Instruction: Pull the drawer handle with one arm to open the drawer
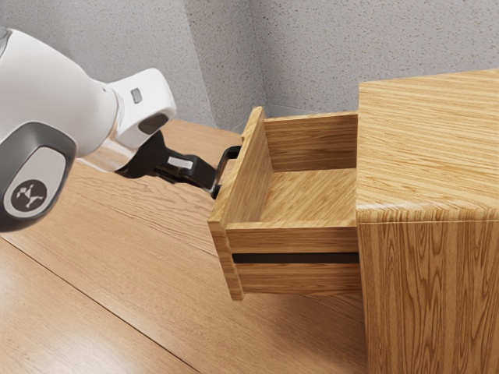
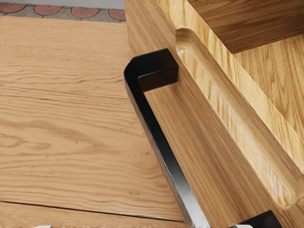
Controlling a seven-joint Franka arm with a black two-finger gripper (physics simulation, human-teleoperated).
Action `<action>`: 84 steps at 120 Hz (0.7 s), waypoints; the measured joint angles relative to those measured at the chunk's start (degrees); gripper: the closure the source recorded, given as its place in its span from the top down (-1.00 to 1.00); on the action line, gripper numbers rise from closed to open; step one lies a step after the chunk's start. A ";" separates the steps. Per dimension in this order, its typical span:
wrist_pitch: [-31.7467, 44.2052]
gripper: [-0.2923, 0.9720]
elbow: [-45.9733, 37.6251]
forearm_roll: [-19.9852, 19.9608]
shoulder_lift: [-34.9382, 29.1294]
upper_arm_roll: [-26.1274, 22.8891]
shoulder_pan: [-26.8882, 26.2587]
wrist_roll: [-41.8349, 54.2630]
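A wooden drawer point(image 1: 300, 195) stands pulled well out of the cabinet point(image 1: 429, 218), its inside bare. On the drawer front, the black bar handle point(image 2: 156, 137) faces away from the exterior camera; only its upper end point(image 1: 231, 153) peeks out there. My black gripper point(image 1: 216, 176) reaches in from the exterior view's left and sits at the handle, right against the drawer front point(image 1: 242, 175). In the wrist view the handle runs just under my hand, with the drawer's front panel point(image 2: 213, 123) beside it. Small pale finger tips sit wide apart at that view's lower edge, with the bar between them, so the gripper is open.
The cabinet stands on a wooden table point(image 1: 117, 296) with free room on the exterior view's left and front. A grey wall point(image 1: 312, 47) runs behind. The arm's white link point(image 1: 54, 117) hangs over the table's left part.
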 joint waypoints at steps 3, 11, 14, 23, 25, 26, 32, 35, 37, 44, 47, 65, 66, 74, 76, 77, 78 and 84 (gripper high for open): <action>0.00 0.29 -0.07 0.17 -0.04 0.00 -0.01 -0.11; -0.02 0.29 -0.16 0.54 -0.08 0.13 -0.03 -0.44; -0.02 0.29 -0.17 0.65 -0.12 0.19 -0.04 -0.57; -0.29 0.29 -0.18 0.88 -0.28 0.74 -0.04 -0.92; -0.34 0.29 -0.19 0.93 -0.30 0.85 -0.04 -0.99; -0.37 0.29 -0.19 0.96 -0.32 0.90 -0.04 -1.03; -0.52 0.29 -0.21 1.01 -0.45 1.06 -0.04 -1.24; -0.58 0.29 -0.35 1.01 -0.56 1.09 -0.04 -1.30; -0.62 0.29 -0.43 1.00 -0.63 1.11 -0.04 -1.33; -0.72 0.29 -0.55 0.98 -0.68 1.15 -0.03 -1.47; -0.73 0.29 -0.44 0.99 -0.63 1.14 -0.08 -1.52; -0.59 0.29 1.66 1.01 -0.58 1.00 -0.23 -1.76; -0.59 0.29 1.80 1.01 -0.57 0.98 -0.24 -1.77; -0.52 0.29 2.89 1.02 0.04 0.68 -0.32 -1.85; -0.50 0.29 3.07 1.03 0.21 0.57 -0.34 -1.87; -0.50 0.29 3.14 1.03 0.31 0.47 -0.34 -1.88; -0.49 0.29 3.21 1.03 0.42 0.37 -0.35 -1.89; -0.45 0.29 3.44 1.02 1.12 -0.29 -0.37 -1.95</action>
